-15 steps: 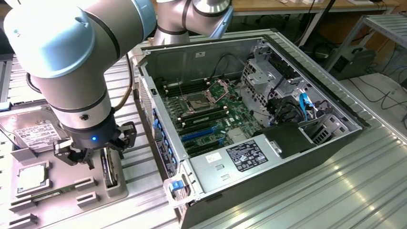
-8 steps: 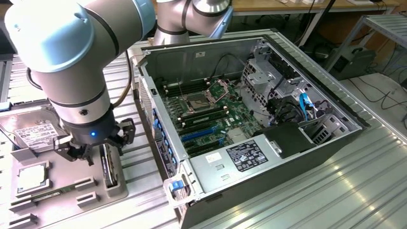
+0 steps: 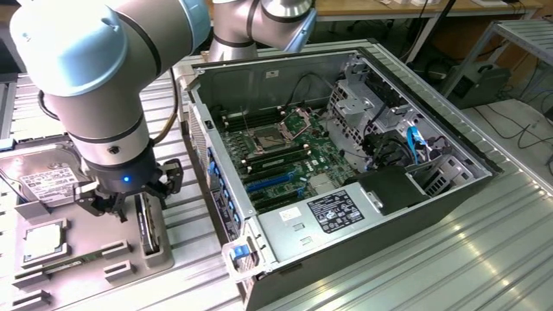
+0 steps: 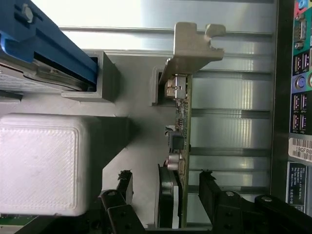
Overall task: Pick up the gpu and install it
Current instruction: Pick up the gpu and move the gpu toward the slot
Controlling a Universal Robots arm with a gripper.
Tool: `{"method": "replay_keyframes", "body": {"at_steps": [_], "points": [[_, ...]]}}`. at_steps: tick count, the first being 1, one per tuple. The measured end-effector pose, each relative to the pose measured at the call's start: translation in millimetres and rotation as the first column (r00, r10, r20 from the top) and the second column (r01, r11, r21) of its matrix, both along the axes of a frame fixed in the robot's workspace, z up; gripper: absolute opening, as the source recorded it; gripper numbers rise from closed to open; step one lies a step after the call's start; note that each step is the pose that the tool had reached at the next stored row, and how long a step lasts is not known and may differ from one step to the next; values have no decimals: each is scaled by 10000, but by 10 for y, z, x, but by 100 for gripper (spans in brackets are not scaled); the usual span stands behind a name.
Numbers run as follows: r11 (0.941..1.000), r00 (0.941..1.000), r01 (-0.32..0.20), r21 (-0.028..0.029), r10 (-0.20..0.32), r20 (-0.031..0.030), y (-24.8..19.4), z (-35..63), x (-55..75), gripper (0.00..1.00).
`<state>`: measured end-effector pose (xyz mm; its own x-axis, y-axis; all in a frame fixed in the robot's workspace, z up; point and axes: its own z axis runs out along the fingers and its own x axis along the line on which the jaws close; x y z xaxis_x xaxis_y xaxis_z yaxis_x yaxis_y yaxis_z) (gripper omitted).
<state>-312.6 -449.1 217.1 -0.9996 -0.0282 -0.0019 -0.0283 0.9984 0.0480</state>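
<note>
The gpu (image 4: 181, 127) stands edge-on in a slot of the grey holder tray (image 4: 136, 92), its silvery end bracket (image 4: 194, 48) pointing away from the gripper. In the exterior view the gpu (image 3: 149, 228) is a thin dark card directly under the wrist. My gripper (image 4: 165, 197) is open, with one black finger (image 4: 122, 192) on each side of the card and a visible gap to it on both sides. From the exterior view, the gripper (image 3: 131, 199) hangs low over the tray (image 3: 95, 256), at the left of the open computer case (image 3: 346, 149).
The case lies on its side, showing the motherboard and its blue expansion slots (image 3: 272, 184). On the tray are a silver hard drive (image 3: 48, 178), a processor (image 3: 43, 240) and a narrow green memory strip (image 3: 61, 264). A white block (image 4: 44, 163) sits beside the gpu; the case's rear ports (image 4: 300, 73) are close.
</note>
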Motion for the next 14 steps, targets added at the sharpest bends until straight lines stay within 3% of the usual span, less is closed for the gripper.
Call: {"method": "replay_keyframes", "body": {"at_steps": [5,7,9,10,14], "points": [[10000,10000,89,0,-89,0,13,-16,1,66],[10000,10000,93,0,-93,0,14,-17,0,58],[10000,10000,93,1,-93,1,14,-17,0,58],[10000,10000,93,1,-93,1,14,-17,0,51],[10000,10000,93,1,-93,1,14,-17,0,50]]}}
